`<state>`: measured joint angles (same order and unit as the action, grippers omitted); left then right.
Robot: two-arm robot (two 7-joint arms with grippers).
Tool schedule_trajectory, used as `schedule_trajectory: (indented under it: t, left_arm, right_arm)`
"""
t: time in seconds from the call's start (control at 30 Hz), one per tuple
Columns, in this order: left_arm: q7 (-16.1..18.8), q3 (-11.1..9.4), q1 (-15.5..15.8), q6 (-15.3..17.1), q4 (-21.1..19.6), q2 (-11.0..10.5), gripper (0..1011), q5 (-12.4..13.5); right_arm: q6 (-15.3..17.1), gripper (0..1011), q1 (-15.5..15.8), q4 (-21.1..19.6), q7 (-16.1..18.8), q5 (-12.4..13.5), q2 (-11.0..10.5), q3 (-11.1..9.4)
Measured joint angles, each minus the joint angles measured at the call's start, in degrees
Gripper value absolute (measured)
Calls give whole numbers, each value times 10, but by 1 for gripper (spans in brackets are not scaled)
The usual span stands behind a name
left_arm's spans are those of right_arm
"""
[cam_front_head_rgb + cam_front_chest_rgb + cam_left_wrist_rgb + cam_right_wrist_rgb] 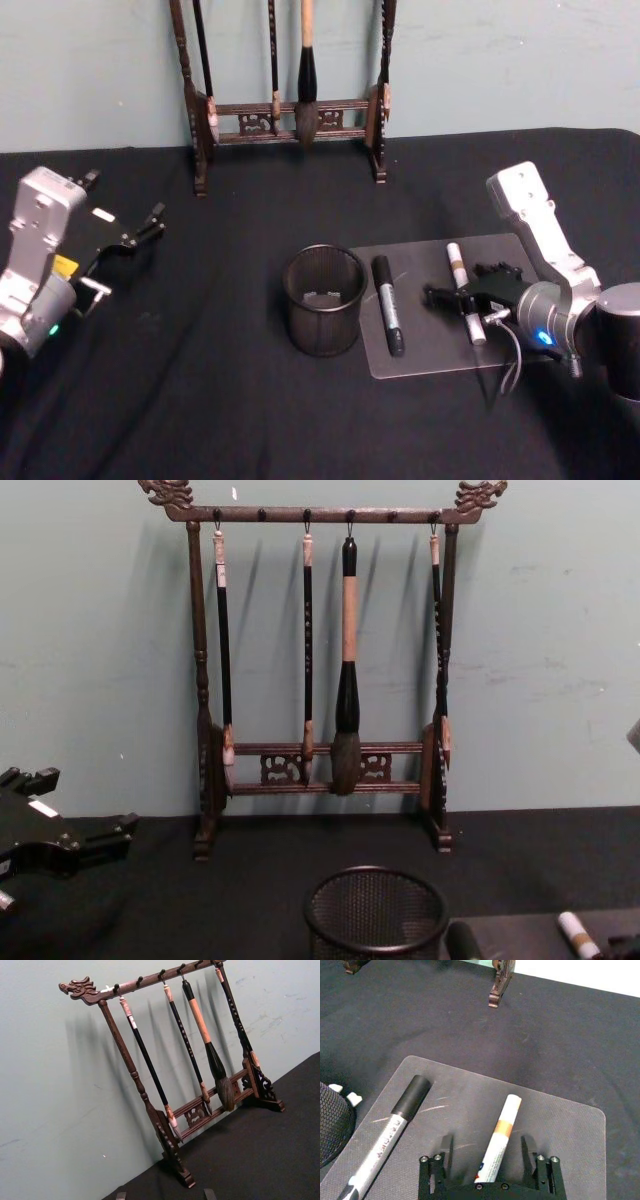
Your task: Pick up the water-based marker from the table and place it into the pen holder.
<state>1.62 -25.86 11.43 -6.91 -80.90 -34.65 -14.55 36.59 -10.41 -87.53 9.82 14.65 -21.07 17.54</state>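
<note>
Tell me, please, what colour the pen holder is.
The pen holder is black mesh; the head view shows it best.

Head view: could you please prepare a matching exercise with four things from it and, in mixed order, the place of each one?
Things:
1. pen holder
2. white marker
3. black-capped marker
4. left gripper

Places:
A. far to the left over the black cloth, away from the mat
B. between the open fingers of the right gripper
C. upright, just left of the grey mat
D. lying on the mat's left part, next to the holder

Pairs: 1-C, 2-B, 3-D, 4-A
</note>
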Motion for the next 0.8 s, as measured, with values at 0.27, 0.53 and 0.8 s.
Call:
schedule_trajectory:
  t: [0.27, 0.53, 0.8]
  left_arm:
    - [0, 0, 0, 0, 0, 0, 1001, 0]
    - [0, 0, 0, 0, 0, 0, 1001, 0]
    - [0, 0, 0, 0, 0, 0, 1001, 0]
  right_arm:
    - [0, 724, 0, 0, 0, 1, 0, 0]
    - [0, 651, -1, 0, -1, 1, -1, 1]
    - [0, 591, -1, 0, -1, 1, -1, 1]
